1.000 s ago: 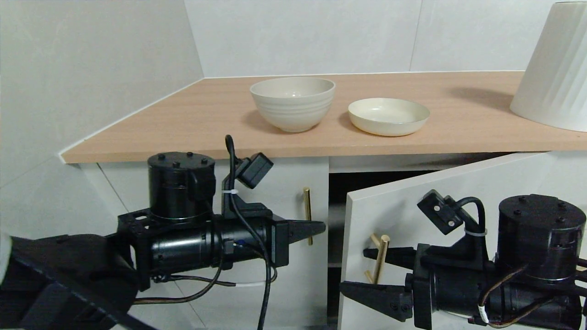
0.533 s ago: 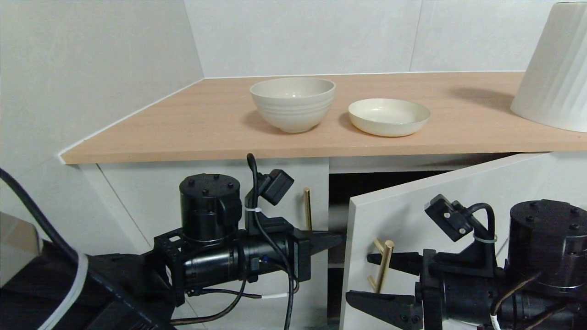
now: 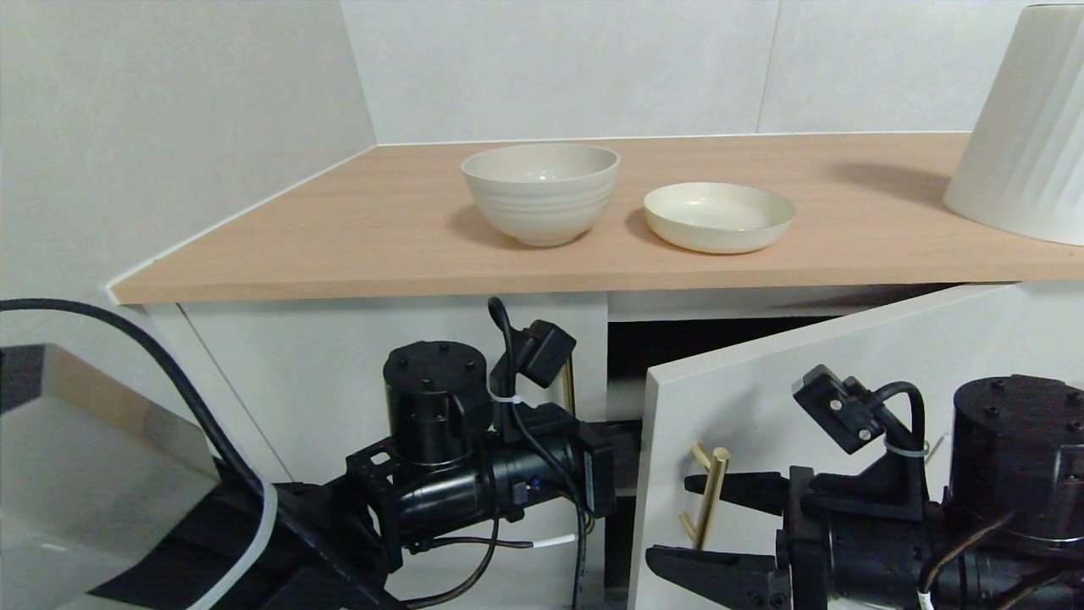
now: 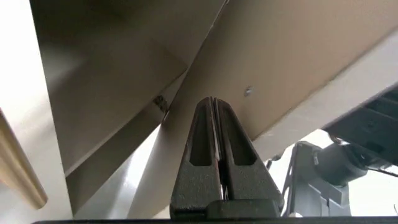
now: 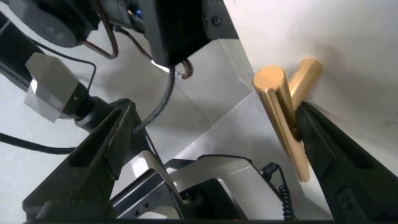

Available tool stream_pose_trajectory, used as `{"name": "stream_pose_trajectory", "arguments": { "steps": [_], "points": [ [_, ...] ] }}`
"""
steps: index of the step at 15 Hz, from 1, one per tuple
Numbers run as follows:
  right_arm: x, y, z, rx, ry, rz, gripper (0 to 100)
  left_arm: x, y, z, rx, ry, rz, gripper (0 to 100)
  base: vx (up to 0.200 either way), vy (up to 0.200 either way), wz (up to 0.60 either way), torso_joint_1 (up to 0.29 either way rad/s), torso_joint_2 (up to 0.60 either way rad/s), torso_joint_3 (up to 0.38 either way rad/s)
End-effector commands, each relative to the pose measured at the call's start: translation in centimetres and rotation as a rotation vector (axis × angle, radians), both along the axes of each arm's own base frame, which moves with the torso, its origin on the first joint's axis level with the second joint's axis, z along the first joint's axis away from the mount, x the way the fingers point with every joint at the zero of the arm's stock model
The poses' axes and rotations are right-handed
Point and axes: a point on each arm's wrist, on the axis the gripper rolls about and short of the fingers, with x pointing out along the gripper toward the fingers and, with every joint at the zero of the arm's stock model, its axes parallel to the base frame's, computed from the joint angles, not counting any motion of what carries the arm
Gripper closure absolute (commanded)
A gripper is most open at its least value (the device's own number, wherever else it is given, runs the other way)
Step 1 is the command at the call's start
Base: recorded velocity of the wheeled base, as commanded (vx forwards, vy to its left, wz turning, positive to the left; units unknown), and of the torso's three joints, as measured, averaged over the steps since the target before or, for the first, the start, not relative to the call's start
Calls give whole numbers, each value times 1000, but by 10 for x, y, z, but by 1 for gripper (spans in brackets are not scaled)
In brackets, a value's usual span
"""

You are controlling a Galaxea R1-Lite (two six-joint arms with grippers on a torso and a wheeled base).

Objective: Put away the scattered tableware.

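A deep cream bowl (image 3: 539, 191) and a shallow cream plate (image 3: 718, 216) stand side by side on the wooden countertop (image 3: 356, 237). Below it, the right cabinet door (image 3: 813, 373) hangs ajar. My left gripper (image 3: 625, 434) sits in the dark gap between the two doors; in the left wrist view its fingers (image 4: 213, 124) are pressed together with nothing between them, just behind the door's edge. My right gripper (image 3: 705, 529) is open, one finger on each side of that door's brass handle (image 3: 710, 496). The right wrist view shows the same handle (image 5: 286, 118) between the spread fingers (image 5: 112, 143).
A large white ribbed lampshade (image 3: 1025, 127) stands at the countertop's right end. The left cabinet door (image 3: 356, 356) is closed, and its brass handle (image 3: 567, 385) is partly behind my left wrist. A tiled wall closes off the left side.
My left arm has moved right and downward, sliding its shut fingers into the gap behind the right door's edge. The right gripper has shifted slightly, still open around the handle.
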Motion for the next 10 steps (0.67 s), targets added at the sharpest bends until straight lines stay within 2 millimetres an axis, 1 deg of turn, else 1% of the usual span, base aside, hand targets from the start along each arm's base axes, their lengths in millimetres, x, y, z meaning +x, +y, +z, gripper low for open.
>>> {"name": "stream_pose_trajectory", "arguments": {
  "steps": [1,3,4,5,7,9,10],
  "points": [
    [-2,-6,4,9,-14,-18,0,-2,-12,-16,22,21,-24,100,0,0,0,0,0,0],
    [1,-17,9,21,-30,-58,0,2,-21,-18,1,-4,-18,100,0,0,0,0,0,0],
    [3,-19,9,21,-31,-73,0,3,-23,-19,-2,-10,-18,100,0,0,0,0,0,0],
    [8,-28,7,11,-26,-118,0,5,-25,-18,-14,-22,-20,100,0,0,0,0,0,0],
    [9,-38,7,-16,-47,-169,0,5,-25,-13,-28,-36,-20,100,0,0,0,0,0,0],
    [-1,-48,12,-54,-29,-223,0,3,-24,-8,-47,-54,-21,100,0,0,0,0,0,0],
    [-10,-54,16,-74,-6,-222,0,3,-24,-8,-48,-55,-21,100,0,0,0,0,0,0]
  ]
}}
